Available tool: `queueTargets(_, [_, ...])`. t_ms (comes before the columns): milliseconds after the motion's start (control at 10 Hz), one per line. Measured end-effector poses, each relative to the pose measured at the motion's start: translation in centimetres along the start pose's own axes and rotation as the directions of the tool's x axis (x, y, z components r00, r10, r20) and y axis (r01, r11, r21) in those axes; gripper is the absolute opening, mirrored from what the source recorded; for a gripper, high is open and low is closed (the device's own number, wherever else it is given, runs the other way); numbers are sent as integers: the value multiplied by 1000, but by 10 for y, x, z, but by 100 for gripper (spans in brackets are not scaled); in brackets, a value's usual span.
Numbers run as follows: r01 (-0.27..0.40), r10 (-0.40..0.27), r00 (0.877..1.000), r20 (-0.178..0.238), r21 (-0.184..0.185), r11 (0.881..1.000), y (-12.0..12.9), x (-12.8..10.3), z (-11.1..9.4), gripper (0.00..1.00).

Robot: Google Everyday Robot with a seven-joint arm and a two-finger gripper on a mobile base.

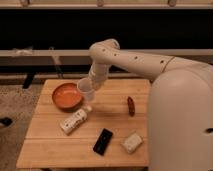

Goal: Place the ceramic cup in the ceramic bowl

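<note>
In the camera view, the arm is reached leftward from the robot's white body. It is bent sharply at a raised joint and turned down toward the worktop. The claw is held at the arm's end, just beside the right rim of the ceramic bowl, and is closed on the ceramic cup. The cup is kept upright, and its left side overlaps the bowl's rim. Whether cup and bowl touch cannot be told. The grip itself is largely hidden by the wrist. The worktop's right end is covered by the body. A white bottle is seen lying in front of the bowl.
</note>
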Motion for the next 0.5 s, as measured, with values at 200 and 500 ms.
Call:
queueTargets(200, [39,-39,999,3,-22,999,35,-15,7,0])
queueTargets(500, [97,-96,995,9,-52,994,89,-38,26,0])
